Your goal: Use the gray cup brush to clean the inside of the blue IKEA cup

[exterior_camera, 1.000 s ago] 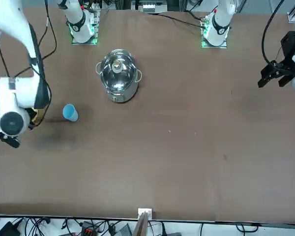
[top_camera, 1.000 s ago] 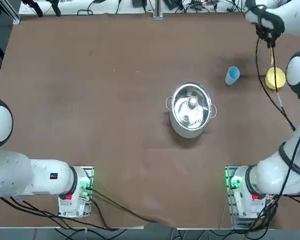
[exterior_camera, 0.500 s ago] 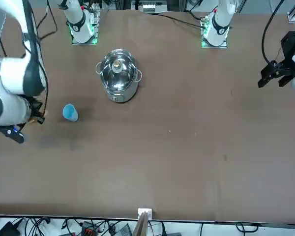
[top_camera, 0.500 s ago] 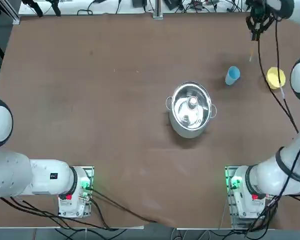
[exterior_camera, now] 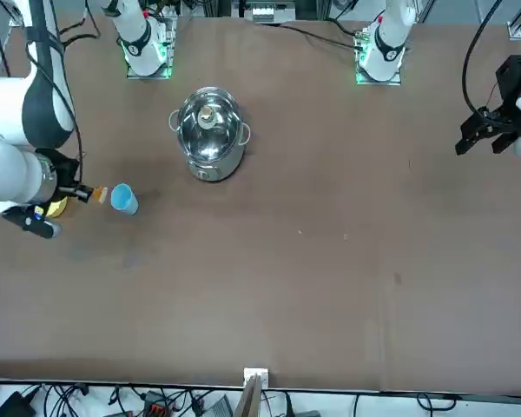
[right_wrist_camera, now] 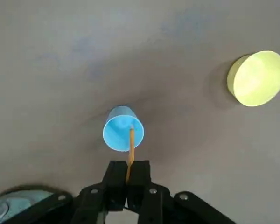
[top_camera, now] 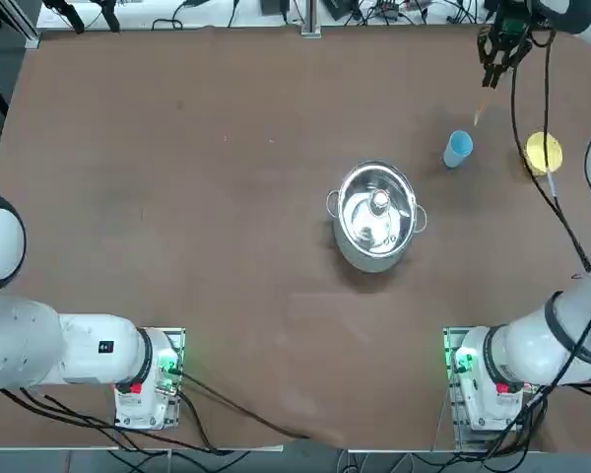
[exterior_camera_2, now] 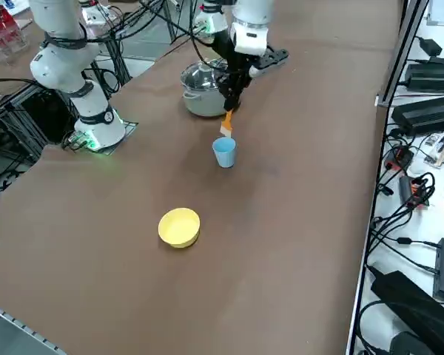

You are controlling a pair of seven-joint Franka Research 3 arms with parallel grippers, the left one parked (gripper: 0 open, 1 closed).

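the pincer [right_wrist_camera: 129, 164] is gripping the brush [right_wrist_camera: 131, 145] tightly; the blue cup [right_wrist_camera: 123, 129] is standing upright just beyond its tips. pickup is looking done; inserting and scrubbing are remaining.

On the table [top_camera: 227, 276], you have the pot [top_camera: 376, 222] near the middle, with the cup [top_camera: 458, 149] beyond it and to its right. The bowl [top_camera: 544, 155] sits farther right, just beside the cup. Your right gripper [exterior_camera_2: 229, 110] hangs above the table's far side, beyond the cup, with the brush [exterior_camera_2: 226, 124] between its fingers, pointing down near the cup.
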